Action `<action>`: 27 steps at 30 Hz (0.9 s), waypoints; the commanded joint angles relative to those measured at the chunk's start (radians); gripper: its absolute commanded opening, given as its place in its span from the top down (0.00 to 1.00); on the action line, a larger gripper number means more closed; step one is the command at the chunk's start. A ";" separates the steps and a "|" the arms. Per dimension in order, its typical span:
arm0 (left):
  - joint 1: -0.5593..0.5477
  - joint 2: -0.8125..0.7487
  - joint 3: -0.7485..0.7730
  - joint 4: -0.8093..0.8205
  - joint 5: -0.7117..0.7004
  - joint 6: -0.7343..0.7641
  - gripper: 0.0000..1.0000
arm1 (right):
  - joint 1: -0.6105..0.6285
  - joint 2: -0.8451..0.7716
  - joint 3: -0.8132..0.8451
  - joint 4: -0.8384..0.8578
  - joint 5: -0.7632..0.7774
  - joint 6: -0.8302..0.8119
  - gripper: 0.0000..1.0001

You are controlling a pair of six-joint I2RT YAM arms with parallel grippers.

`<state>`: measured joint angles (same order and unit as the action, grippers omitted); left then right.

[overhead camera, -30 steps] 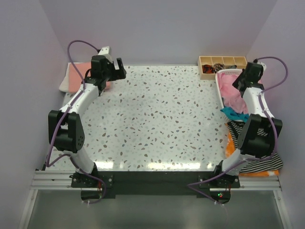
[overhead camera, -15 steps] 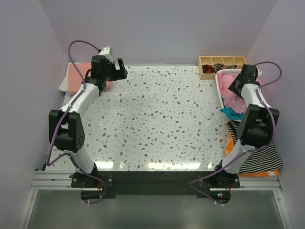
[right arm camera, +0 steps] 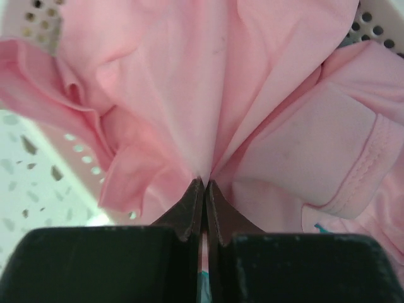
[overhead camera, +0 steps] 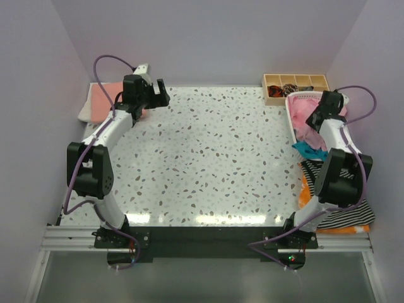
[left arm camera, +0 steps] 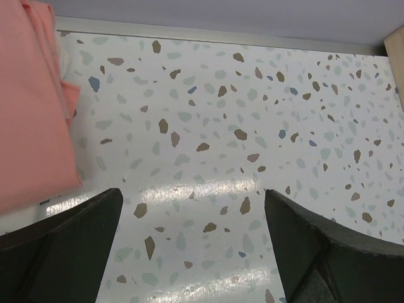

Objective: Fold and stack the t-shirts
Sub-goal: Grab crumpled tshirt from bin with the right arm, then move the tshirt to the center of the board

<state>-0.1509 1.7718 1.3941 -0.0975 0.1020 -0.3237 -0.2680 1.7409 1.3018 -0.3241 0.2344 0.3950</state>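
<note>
Salmon-orange t-shirt (left arm camera: 31,107), folded, at the bench's (overhead camera: 208,151) far left corner; left gripper (left arm camera: 189,208) beside it, jaws wide, empty. Far right edge: right gripper (right arm camera: 203,189) pinching a fold of the light pink t-shirt (right arm camera: 189,82) in the white basket (right arm camera: 35,22).

Right gripper (right arm camera: 203,184) pinching pink cloth in the basket

Its two dark fingers meet tight on a gathered fold of the light pink t-shirt (right arm camera: 189,76), which fans upward inside a white perforated basket (right arm camera: 38,25); speckled table (right arm camera: 16,170) shows at lower left.
</note>
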 commanded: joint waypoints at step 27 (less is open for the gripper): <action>-0.001 -0.130 -0.116 0.074 0.030 -0.097 0.00 | 0.495 -0.460 0.218 0.189 -0.920 0.010 1.00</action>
<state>-0.1509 1.7477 1.3201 -0.0689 0.1600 -0.3862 0.1471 1.2888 1.4601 -0.1635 -0.5476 0.3595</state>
